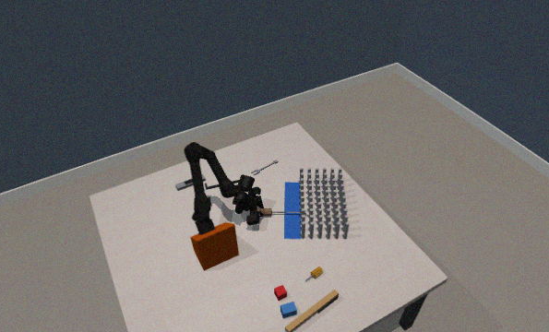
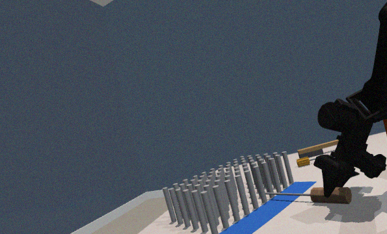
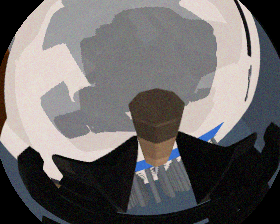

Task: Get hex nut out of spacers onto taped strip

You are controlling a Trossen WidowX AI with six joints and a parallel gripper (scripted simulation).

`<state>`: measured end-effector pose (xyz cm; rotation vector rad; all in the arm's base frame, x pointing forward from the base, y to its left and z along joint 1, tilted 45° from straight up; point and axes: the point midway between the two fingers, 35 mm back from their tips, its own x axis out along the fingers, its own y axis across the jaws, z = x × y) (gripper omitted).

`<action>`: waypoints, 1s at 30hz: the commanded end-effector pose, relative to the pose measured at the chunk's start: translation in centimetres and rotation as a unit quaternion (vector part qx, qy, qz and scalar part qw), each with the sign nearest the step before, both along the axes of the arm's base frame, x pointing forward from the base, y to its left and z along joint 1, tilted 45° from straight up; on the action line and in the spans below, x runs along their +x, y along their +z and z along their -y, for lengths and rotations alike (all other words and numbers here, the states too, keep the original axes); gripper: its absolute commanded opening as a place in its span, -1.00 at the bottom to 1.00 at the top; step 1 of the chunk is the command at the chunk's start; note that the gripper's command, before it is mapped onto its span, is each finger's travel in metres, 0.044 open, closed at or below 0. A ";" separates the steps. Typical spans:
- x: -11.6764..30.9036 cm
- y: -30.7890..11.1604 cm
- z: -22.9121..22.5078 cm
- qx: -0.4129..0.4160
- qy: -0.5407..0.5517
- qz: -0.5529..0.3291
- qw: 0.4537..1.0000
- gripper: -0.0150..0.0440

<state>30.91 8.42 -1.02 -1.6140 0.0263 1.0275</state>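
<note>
My gripper (image 1: 260,212) (image 2: 330,194) (image 3: 156,137) is shut on the brown wooden handle (image 1: 268,212) (image 2: 343,195) (image 3: 156,112) of a tool, low over the table in front of the taped strip. The tool's thin metal rod (image 1: 283,213) (image 2: 294,194) crosses above the blue strip (image 1: 292,195) (image 2: 265,212) (image 3: 214,132). Its far end reaches the front row of the grey spacers (image 1: 303,231) (image 2: 240,195) and is hidden among them. The spacers in view stand upright. I cannot make out the hex nut in any view, and the strip shows no nut that I can tell.
An orange block (image 1: 216,246) stands by the arm's base. A red cube (image 1: 280,292), a blue block (image 1: 288,310), a wooden bar (image 1: 313,310) and a yellow-handled tool (image 1: 316,272) lie to one side. A wrench-like tool (image 1: 265,167) and a grey piece (image 1: 184,184) lie on the other.
</note>
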 end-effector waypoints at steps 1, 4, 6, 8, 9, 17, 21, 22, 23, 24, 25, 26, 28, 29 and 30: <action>-0.2 0.1 -0.1 0.000 -0.002 0.000 1.000 -0.49; -0.4 0.2 -0.2 0.000 -0.002 0.000 1.000 -0.49; -0.5 0.2 -0.2 0.000 -0.002 0.000 1.000 -0.49; -0.6 0.2 -0.3 0.001 -0.002 0.000 1.000 -0.49; -0.6 0.3 -0.3 0.001 -0.002 0.000 1.000 -0.49; -1.0 0.4 -0.5 0.001 -0.002 0.000 1.000 -0.49; -1.2 0.5 -0.6 0.001 -0.002 0.000 1.000 -0.49; -1.2 0.5 -0.6 0.001 -0.002 0.000 1.000 -0.49; -1.3 0.5 -0.7 0.001 -0.002 0.000 1.000 -0.49; -1.3 0.5 -0.7 0.001 -0.002 0.000 1.000 -0.49; -1.4 0.6 -0.7 0.001 -0.002 0.000 1.000 -0.49; -1.4 0.6 -0.7 0.001 -0.002 0.000 1.000 -0.49; -1.5 0.6 -0.8 0.001 -0.002 0.000 1.000 -0.49; -1.5 0.6 -0.8 0.001 -0.002 0.000 1.000 -0.49; -1.6 0.7 -0.8 0.001 -0.002 0.000 1.000 -0.49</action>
